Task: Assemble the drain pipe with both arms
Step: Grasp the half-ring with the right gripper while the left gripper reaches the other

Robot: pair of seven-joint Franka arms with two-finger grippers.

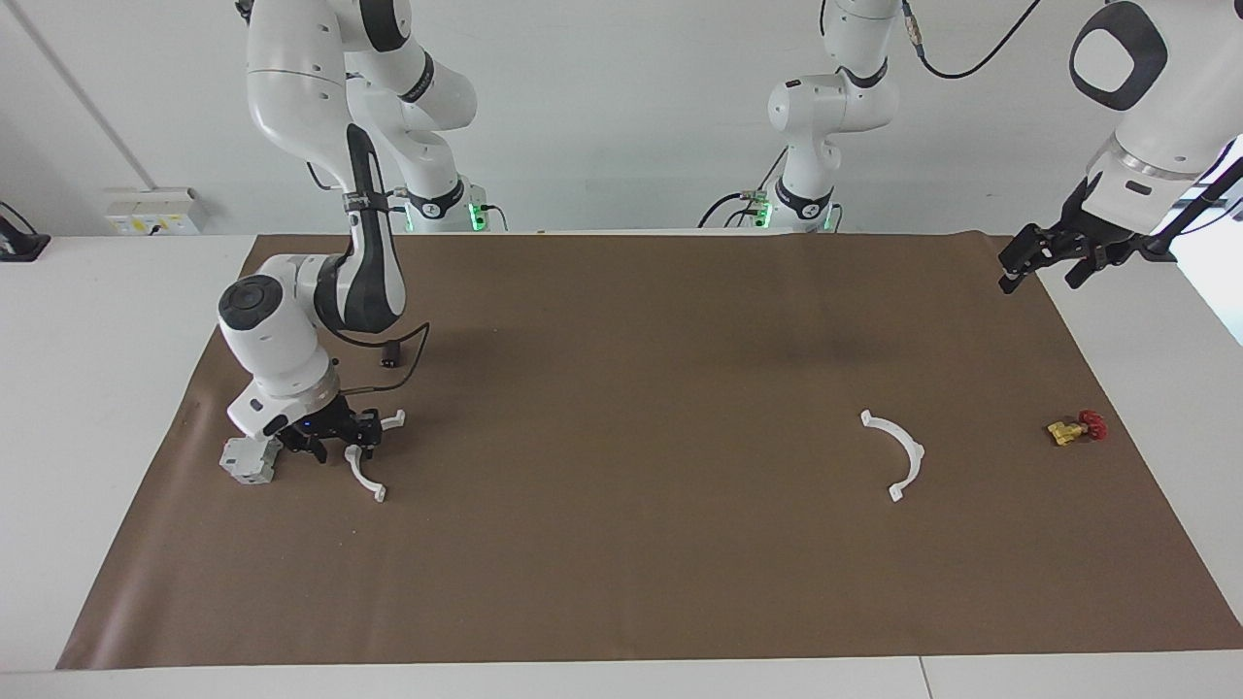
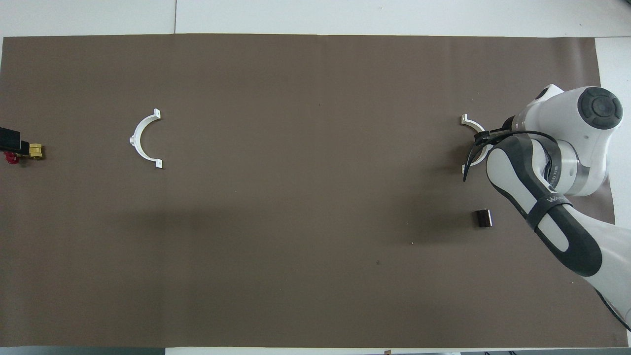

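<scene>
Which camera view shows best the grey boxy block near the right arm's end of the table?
The facing view shows it best: the grey boxy block lies on the brown mat beside the right tool, with part of it exposed. In the overhead view the right arm covers that spot, so the block cannot be seen there.

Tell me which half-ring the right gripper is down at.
The half-ring beside the grey block, at the right arm's end. The right gripper is low over it; the other half-ring lies alone, with no gripper near.
</scene>
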